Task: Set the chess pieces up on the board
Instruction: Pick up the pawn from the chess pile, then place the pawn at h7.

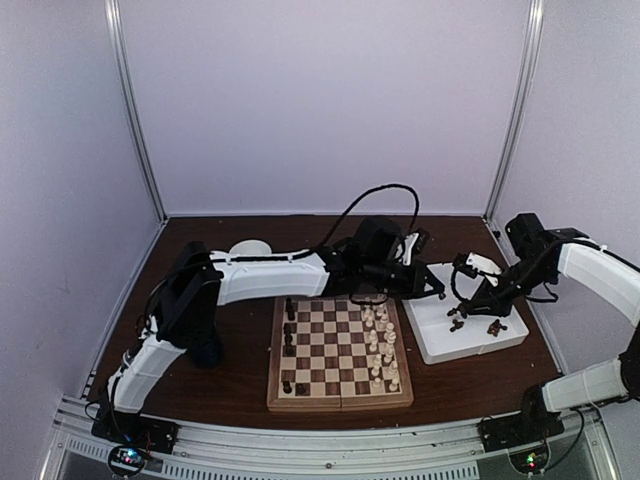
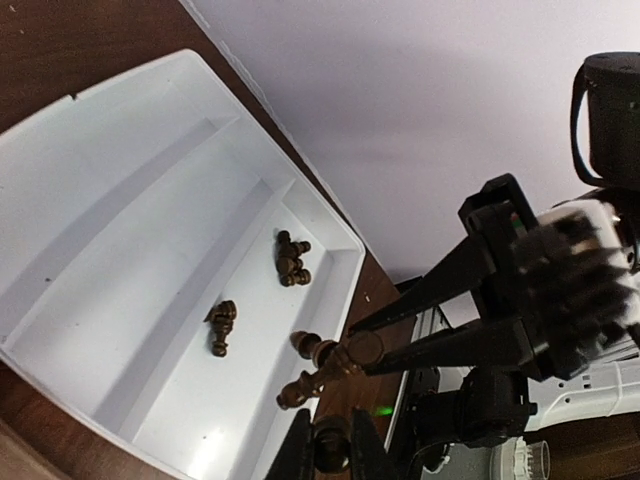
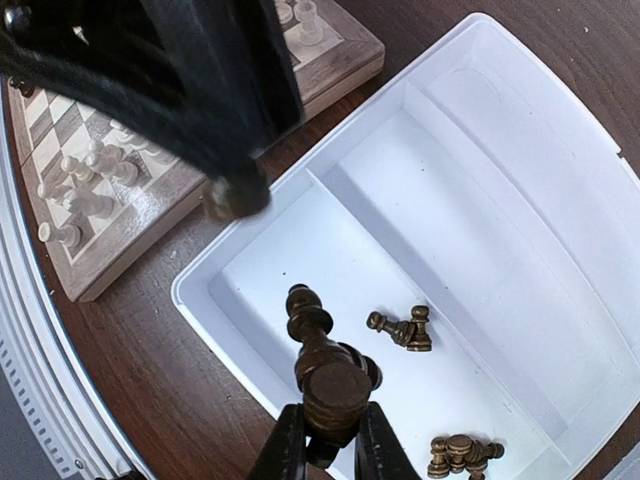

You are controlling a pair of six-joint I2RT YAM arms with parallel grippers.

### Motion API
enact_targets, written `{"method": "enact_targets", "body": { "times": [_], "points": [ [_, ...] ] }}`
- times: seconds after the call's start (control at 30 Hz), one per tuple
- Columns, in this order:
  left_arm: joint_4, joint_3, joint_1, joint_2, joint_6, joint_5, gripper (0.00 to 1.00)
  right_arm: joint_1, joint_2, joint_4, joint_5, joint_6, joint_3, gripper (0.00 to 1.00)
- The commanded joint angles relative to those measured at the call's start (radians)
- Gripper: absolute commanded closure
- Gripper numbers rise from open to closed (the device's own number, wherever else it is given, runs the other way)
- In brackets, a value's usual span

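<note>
Pale lilac walls (image 1: 320,100), dark wooden table (image 1: 240,372)

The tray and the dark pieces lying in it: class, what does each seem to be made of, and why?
Tray: probably plastic, smooth glossy white, with moulded rounded corners and divider. Dark pieces: apparently turned wood, stained dark brown with a slight sheen; the grain is too small to confirm.

The white tray (image 2: 120,150) looked like smooth, slightly glossy plastic. The dark chess pieces (image 3: 405,330) were polished turned wood. The board (image 1: 340,401) was pale wood; the table (image 1: 230,380) dark wood-grain.
</note>
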Motion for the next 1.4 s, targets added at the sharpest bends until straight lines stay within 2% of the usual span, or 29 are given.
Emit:
{"method": "enact_targets", "body": {
  "times": [0.0, 0.07, 0.2, 0.33, 0.47, 0.63, 0.77, 1.07, 1.37],
  "points": [
    [0.039, -0.136, 0.041, -0.166, 0.092, -0.035, 1.00, -0.015, 0.005, 0.028, 0.016, 0.026, -0.011, 0.89],
    [0.019, -0.197, 0.049, -0.221, 0.139, -0.042, 1.00, -0.017, 0.009, 0.048, 0.037, 0.040, -0.016, 0.89],
    [-0.146, -0.329, 0.050, -0.364, 0.325, -0.117, 1.00, -0.020, 0.038, 0.081, 0.079, 0.078, -0.019, 0.89],
    [-0.286, -0.486, 0.050, -0.529, 0.525, -0.262, 1.00, -0.021, 0.078, 0.104, 0.100, 0.092, -0.017, 0.89],
    [-0.410, -0.595, 0.051, -0.614, 0.624, -0.432, 1.00, -0.021, 0.096, 0.104, 0.102, 0.103, -0.007, 0.89],
    [-0.483, -0.621, 0.076, -0.587, 0.633, -0.531, 1.00, -0.021, 0.095, 0.109, 0.105, 0.102, -0.015, 0.88],
    [-0.472, -0.624, 0.105, -0.561, 0.642, -0.569, 1.00, -0.021, 0.094, 0.108, 0.109, 0.103, -0.013, 0.88],
    [-0.486, -0.594, 0.183, -0.492, 0.664, -0.535, 1.00, -0.021, 0.089, 0.100, 0.109, 0.103, -0.014, 0.87],
    [-0.529, -0.572, 0.194, -0.459, 0.669, -0.549, 1.00, -0.020, 0.095, 0.112, 0.109, 0.100, -0.018, 0.86]
  ]
}}
